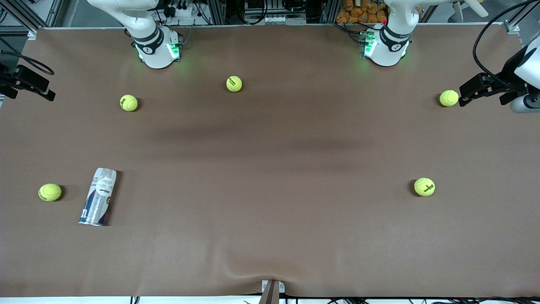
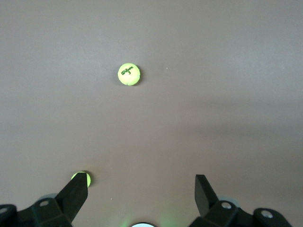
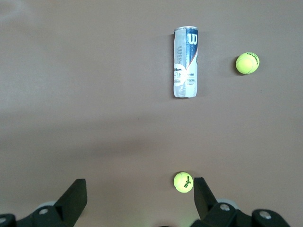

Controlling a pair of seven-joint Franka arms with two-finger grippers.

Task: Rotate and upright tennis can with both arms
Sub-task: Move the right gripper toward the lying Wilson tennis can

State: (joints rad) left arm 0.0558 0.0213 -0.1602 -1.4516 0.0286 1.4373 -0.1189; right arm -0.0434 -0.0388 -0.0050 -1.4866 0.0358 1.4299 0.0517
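Nothing done yet, I judge. Can (image 1: 98,196) lies flat near front edge, right arm's end. My left gripper (image 2: 141,189) and right gripper (image 3: 140,194) both spread wide, empty, high over table; full rotate-and-upright remains.

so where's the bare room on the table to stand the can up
The widest free patch is mid-table, between the tennis can and the ball toward the left arm's end. It's tightest beside the can, where another ball sits close.
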